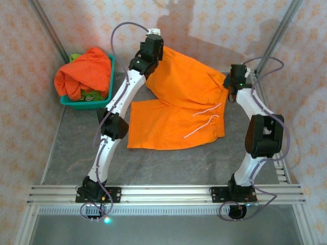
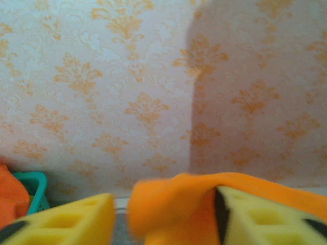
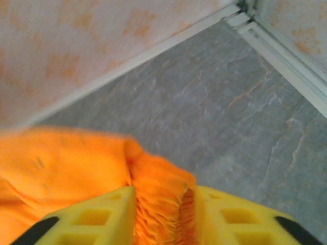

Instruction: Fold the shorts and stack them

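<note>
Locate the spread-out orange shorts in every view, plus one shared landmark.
Top external: orange shorts spread flat, centre of picture.
Left wrist: bottom centre, between the left fingers.
Right wrist: lower left, bunched between the right fingers.
Shared landmark: the patterned wall.

Bright light, soft wall [image 1: 176, 20] shadows, blurry wrist views.
</note>
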You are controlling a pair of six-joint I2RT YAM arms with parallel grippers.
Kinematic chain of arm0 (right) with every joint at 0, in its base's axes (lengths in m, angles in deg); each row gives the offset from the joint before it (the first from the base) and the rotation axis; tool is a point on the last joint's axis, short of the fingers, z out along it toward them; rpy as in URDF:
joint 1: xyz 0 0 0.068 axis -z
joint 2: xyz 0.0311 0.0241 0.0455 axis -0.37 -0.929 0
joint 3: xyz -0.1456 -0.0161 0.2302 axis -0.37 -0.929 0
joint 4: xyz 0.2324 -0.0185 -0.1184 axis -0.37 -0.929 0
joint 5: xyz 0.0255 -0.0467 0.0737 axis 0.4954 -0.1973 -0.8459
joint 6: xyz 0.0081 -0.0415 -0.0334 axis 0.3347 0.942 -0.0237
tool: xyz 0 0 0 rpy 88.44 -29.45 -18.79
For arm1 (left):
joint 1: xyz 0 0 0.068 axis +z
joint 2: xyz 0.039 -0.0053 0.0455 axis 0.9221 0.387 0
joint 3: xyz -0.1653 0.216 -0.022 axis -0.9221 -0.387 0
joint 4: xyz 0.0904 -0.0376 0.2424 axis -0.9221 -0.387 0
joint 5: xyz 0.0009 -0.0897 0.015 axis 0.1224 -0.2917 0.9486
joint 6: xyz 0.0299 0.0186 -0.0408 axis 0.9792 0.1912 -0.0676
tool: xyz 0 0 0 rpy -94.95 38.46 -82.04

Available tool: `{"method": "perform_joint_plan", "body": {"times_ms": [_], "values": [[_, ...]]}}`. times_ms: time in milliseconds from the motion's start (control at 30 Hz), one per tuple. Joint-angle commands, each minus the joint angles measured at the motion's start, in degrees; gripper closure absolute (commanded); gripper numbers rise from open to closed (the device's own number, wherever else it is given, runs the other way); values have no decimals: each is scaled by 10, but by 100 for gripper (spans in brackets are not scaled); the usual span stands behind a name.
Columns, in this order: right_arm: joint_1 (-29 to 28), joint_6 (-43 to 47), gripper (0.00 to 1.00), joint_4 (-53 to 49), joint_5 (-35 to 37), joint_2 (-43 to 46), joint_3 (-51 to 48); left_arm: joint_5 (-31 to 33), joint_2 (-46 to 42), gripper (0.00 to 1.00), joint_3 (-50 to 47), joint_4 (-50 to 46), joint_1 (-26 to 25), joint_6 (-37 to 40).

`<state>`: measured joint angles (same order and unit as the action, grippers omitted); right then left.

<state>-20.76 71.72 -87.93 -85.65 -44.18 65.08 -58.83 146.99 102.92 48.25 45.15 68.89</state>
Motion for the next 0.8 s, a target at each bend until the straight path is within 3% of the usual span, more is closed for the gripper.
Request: {"method": "perform_joint_plan", "body": {"times_ms": [0, 100, 267, 367, 433, 633, 767], "values": [[54, -113, 51, -86, -26, -28, 77, -23, 3, 23, 53, -39, 27, -81], [73, -136, 40, -51, -66, 13, 46, -33, -48, 0, 23, -66, 27, -93], [72, -138, 35, 7, -138, 110, -56, -65, -191, 0, -143, -69, 27, -113], [64, -148, 31, 34, -200, 162, -127, -101, -315, 0, -319, -37, 27, -154], [52, -149, 27, 37, -236, 195, -171, -123, -422, 0, -487, 5, 27, -202], [30, -174, 26, 19, -255, 293, -299, -172, -678, 0, -873, 33, 26, -384], [30, -200, 26, 2, -227, 360, -366, -190, -812, 0, -1065, 26, 24, -484]]}}
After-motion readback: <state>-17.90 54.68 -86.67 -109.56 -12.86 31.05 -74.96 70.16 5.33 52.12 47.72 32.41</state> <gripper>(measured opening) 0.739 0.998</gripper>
